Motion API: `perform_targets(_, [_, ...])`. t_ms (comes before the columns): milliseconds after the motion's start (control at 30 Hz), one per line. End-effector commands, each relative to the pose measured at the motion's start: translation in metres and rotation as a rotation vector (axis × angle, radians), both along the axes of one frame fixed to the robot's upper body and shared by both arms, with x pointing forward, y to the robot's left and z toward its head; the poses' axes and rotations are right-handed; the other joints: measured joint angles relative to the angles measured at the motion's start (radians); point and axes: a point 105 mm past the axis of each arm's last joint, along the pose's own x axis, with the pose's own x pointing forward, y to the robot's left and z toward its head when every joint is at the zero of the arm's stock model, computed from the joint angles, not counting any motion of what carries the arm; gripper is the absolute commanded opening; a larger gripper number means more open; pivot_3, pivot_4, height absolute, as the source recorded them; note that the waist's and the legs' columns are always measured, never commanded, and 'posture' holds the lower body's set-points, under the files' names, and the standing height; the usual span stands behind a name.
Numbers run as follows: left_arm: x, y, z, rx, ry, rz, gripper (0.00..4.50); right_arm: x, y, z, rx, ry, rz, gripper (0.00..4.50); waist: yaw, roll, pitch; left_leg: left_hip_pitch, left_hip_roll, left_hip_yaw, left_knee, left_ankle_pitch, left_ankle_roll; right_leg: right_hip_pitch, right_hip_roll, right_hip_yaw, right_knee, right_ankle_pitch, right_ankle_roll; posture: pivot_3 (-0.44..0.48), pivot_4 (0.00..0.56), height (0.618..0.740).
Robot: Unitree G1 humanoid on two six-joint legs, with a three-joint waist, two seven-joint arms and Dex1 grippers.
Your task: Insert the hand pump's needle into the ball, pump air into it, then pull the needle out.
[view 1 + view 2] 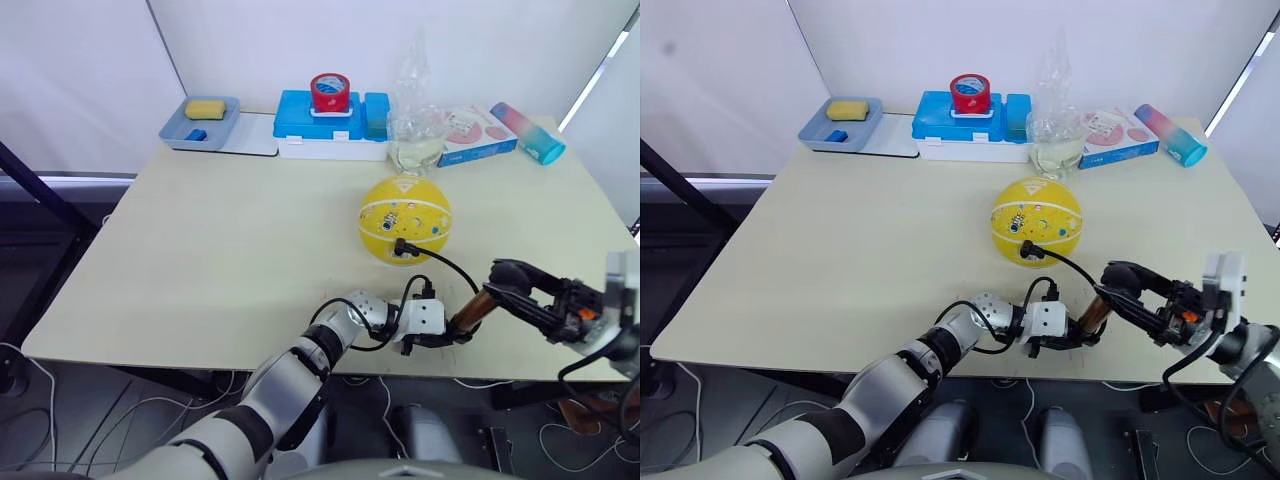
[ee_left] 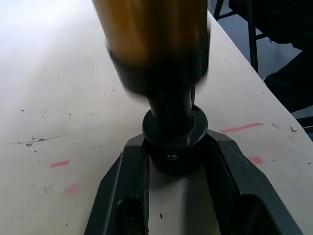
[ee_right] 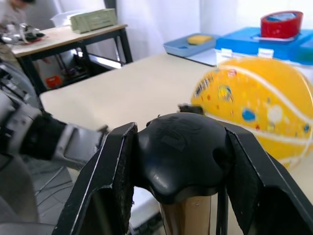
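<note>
Pump held at both ends between the two hands, ball just beyond them.

Left hand (image 1: 432, 338) is clenched on the black end cap of the hand pump (image 1: 470, 312), low against the surface (image 1: 220, 260); the copper-orange tube slants up from it to the right hand (image 1: 505, 277), whose two fingers are clamped on the black T-handle. A thin black hose (image 1: 450, 264) arcs away from the left hand, past the right hand, to the needle (image 1: 401, 247), whose black fitting sits against the near side of the round yellow ball (image 1: 405, 219). The ball rests on the surface just beyond both hands, apart from either.
</note>
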Motion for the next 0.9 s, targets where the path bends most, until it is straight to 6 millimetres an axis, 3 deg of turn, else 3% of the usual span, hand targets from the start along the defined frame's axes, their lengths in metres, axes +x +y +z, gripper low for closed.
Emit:
perform_targets(33, [-0.029, 0.003, -0.029, 0.130, 0.051, -0.115, 1.10, 0.011, -0.016, -0.002, -0.050, -0.042, -0.126, 1.94, 0.000, 0.002, 0.000, 0.000, 0.000, 0.000, 0.000, 0.000, 0.000, 0.000, 0.000, 0.000, 0.000, 0.000, 0.000, 0.000, 0.150, 0.739])
perform_targets(267, [-0.028, 0.005, -0.030, 0.136, 0.050, -0.117, 1.10, 0.008, -0.022, 0.065, 0.014, -0.239, -0.088, 1.94, 0.000, 0.010, 0.004, -0.001, -0.001, 0.000, 0.000, 0.000, 0.000, -0.001, 0.000, 0.001, 0.000, 0.000, 0.000, 0.000, 0.150, 0.739])
perform_targets(733, [-0.030, 0.004, -0.030, 0.136, 0.051, -0.128, 1.10, -0.014, -0.037, 0.167, 0.026, -0.424, -0.042, 1.94, 0.000, 0.010, 0.007, -0.007, -0.001, 0.001, 0.000, 0.000, 0.000, -0.006, -0.001, 0.001, 0.000, 0.000, 0.000, 0.000, 0.150, 0.739])
perform_targets(800, [-0.030, 0.005, -0.031, 0.138, 0.051, -0.128, 1.10, -0.014, -0.035, 0.167, 0.026, -0.404, -0.030, 1.94, 0.003, 0.010, 0.007, -0.007, -0.001, 0.001, 0.000, 0.000, 0.000, -0.006, -0.001, 0.001, 0.000, 0.000, 0.000, 0.000, 0.150, 0.739])
perform_targets(900, [-0.030, 0.004, -0.031, 0.136, 0.052, -0.128, 1.10, -0.006, -0.030, 0.143, 0.010, -0.302, -0.034, 1.94, 0.004, 0.010, 0.007, -0.008, -0.002, 0.000, 0.000, 0.000, 0.000, -0.007, -0.001, 0.001, 0.000, 0.000, 0.000, 0.000, 0.150, 0.739])
